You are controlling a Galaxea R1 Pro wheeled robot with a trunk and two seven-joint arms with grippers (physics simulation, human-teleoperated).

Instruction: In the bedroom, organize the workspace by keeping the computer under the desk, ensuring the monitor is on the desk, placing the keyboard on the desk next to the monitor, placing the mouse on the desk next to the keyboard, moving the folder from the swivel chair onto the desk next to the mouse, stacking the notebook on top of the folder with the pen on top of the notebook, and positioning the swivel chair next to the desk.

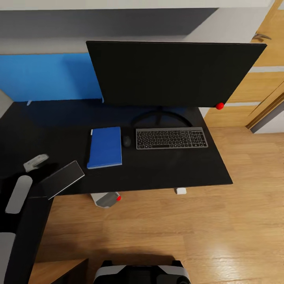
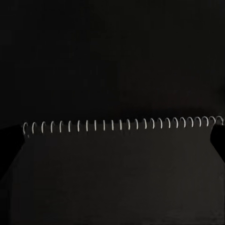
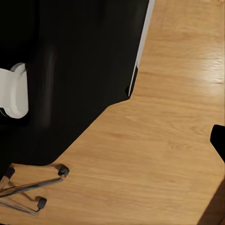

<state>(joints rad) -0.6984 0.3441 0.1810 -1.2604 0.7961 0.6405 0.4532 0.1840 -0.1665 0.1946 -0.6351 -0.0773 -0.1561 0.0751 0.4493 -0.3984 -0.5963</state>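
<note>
Wood floor (image 1: 165,232) lies nearest. The swivel chair's chrome base (image 3: 28,190) with black casters stands on it beside the worktop's edge. One dark tip of the right arm's fingers (image 3: 218,143) shows above the floor; how far apart they stand cannot be told.

The computer (image 1: 106,199) stands upright on the floor under the worktop (image 1: 177,169), its red dot facing out.

The left gripper (image 2: 112,139) has its fingers closed on the notebook (image 1: 63,178). The notebook hangs tilted over the worktop's near left corner, and its pale spiral binding runs across the left wrist view.

Farther in, the folder (image 1: 105,146) lies flat on the worktop, pale spine strip on its left edge. The mouse (image 1: 126,141) sits just right of it, and the keyboard (image 1: 172,138) just right of the mouse. The key legends are too small to read.

The monitor (image 1: 173,73) stands behind the keyboard on its arc stand, with a red dot at its lower right corner. The blue back panel (image 1: 47,77) and the oak door (image 1: 260,79) lie beyond
</note>
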